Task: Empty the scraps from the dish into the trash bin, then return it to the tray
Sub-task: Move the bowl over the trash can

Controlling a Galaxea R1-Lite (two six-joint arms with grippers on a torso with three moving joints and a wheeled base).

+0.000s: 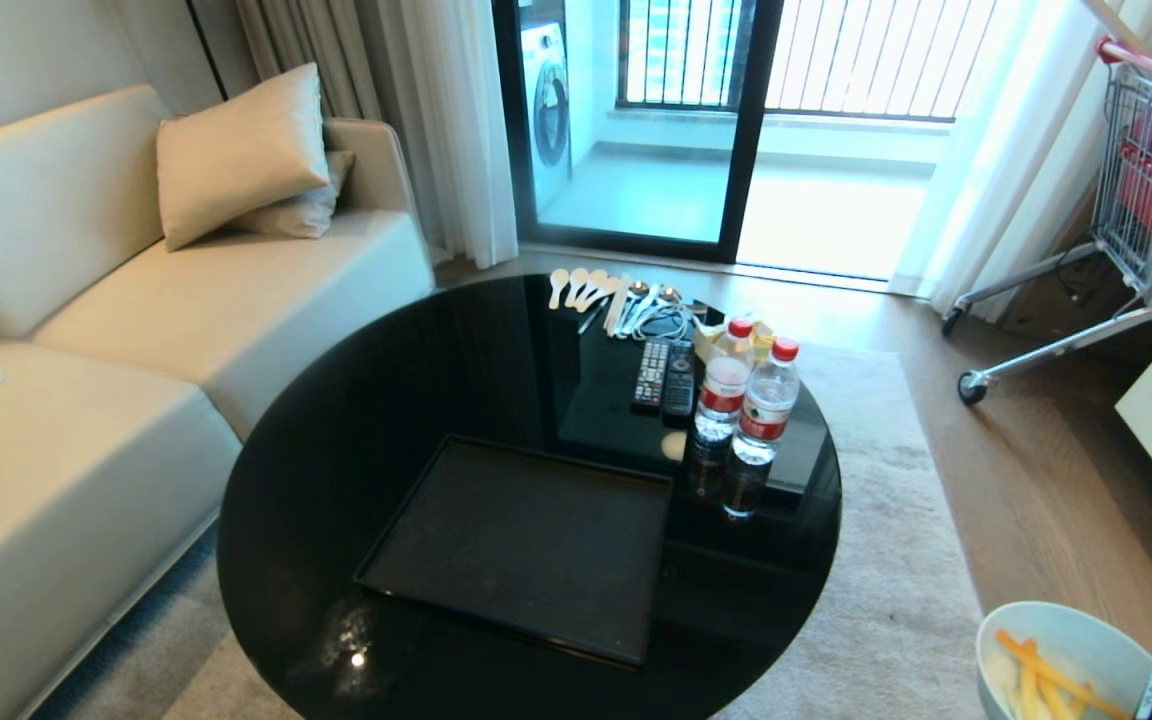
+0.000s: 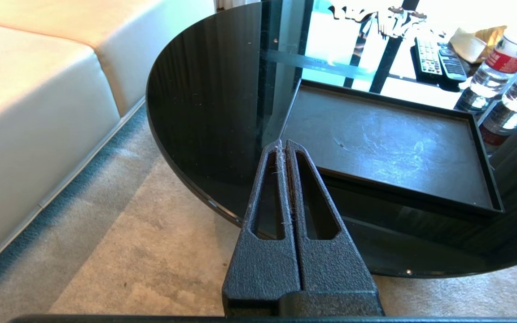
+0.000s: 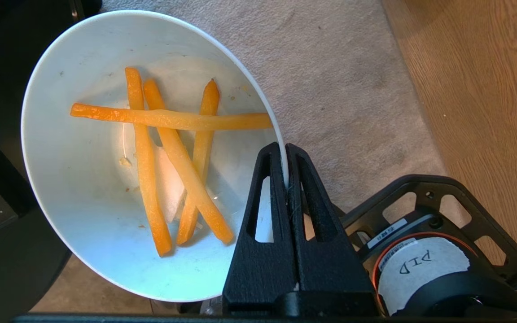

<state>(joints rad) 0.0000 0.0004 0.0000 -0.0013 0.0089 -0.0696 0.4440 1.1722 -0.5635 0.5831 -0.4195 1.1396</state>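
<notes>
The right gripper (image 3: 285,150) is closed on the rim of the bowl (image 3: 88,188), one finger inside the wall and one outside, and holds the bowl off the table over the carpet (image 3: 330,67) at the 5 o'clock corner of the head view. Four fries (image 3: 168,119) lie crossed inside the bowl, one across the other three. The left gripper (image 2: 284,144) is fully closed and holds nothing, parked above the near edge of the round table (image 1: 386,400), on which the tray (image 1: 526,545) lies bare, with two water bottles (image 1: 748,425) at its 2 o'clock.
</notes>
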